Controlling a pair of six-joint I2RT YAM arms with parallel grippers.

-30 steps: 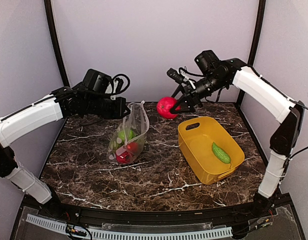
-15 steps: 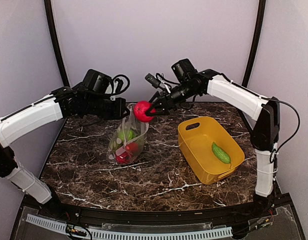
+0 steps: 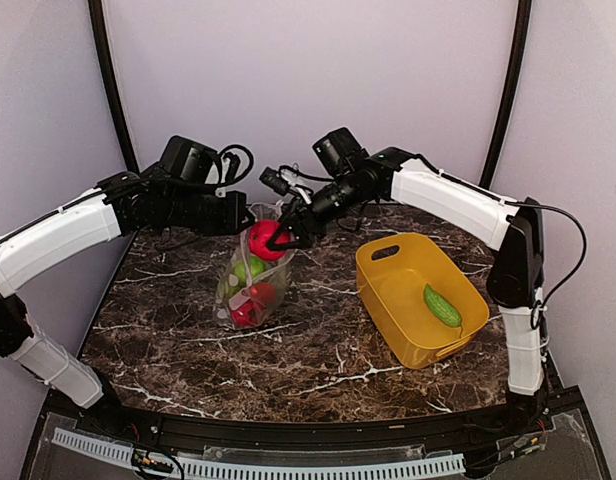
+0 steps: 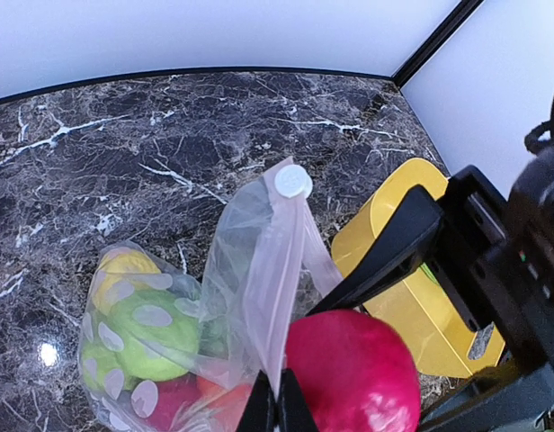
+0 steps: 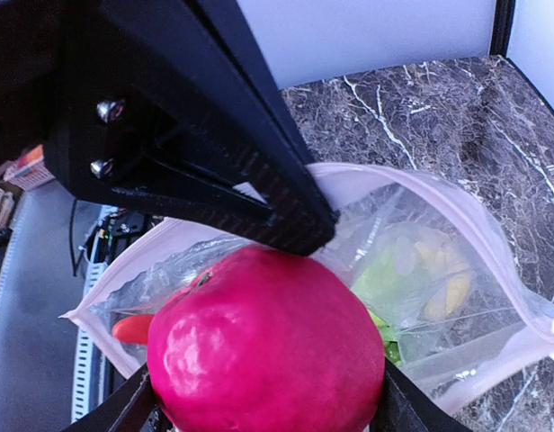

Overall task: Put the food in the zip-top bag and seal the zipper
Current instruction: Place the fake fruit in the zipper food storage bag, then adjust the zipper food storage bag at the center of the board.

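The zip-top bag (image 3: pixel 256 280) stands on the table, holding green (image 4: pixel 147 328), yellow (image 4: pixel 124 270) and red food. My left gripper (image 4: pixel 277 409) is shut on the bag's upper edge and holds its mouth up. My right gripper (image 5: pixel 268 400) holds a round red fruit (image 5: pixel 268 346) (image 3: pixel 262 240), which sits right at the bag's open mouth. The pale pink zipper (image 5: pixel 466 202) rims the opening beneath the fruit. One green vegetable (image 3: pixel 442 305) lies in the yellow tub.
The yellow tub (image 3: pixel 373 262) stands on the right half of the marble table, close to the bag. Black frame posts and purple walls close the back and sides. Both arms meet over the bag at the back left.
My right arm has carried the red fruit leftward from near the tub and down to the bag's mouth. The left gripper and bag have stayed put.
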